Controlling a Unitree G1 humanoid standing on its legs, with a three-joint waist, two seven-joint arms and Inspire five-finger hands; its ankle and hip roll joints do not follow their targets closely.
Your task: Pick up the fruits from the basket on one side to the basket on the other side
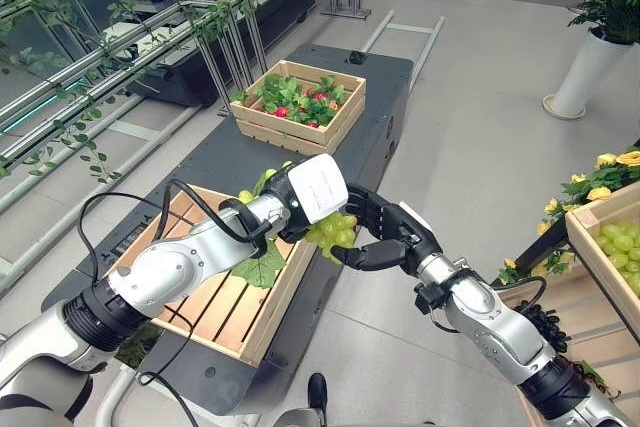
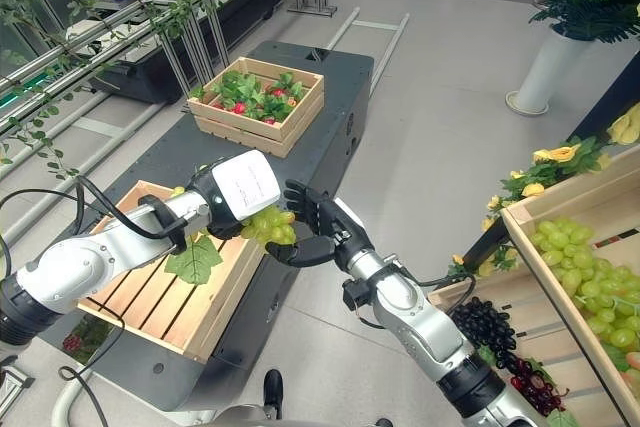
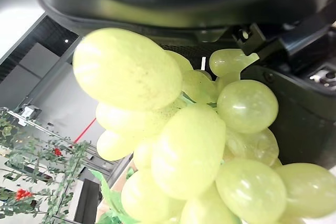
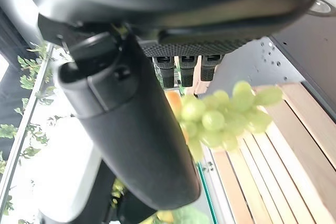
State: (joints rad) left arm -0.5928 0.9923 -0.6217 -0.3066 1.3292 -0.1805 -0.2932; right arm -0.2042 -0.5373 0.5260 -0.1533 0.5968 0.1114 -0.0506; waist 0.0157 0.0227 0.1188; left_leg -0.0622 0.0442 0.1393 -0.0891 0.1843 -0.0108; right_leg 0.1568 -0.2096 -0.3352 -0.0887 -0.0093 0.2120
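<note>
The left hand [image 1: 300, 202] grips a green grape bunch [image 1: 332, 231] above the slatted crate's [image 1: 215, 297] right rim. The right hand [image 1: 385, 237], fingers loosely spread, touches the bunch from the other side.

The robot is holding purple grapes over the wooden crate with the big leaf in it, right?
Not quite: the grapes are green, not purple. The left eye view shows the pale green bunch in the left hand at the edge of the wooden crate with the leaf, and the left wrist view shows the same green grapes close up. The right hand is at the bunch too.
</note>
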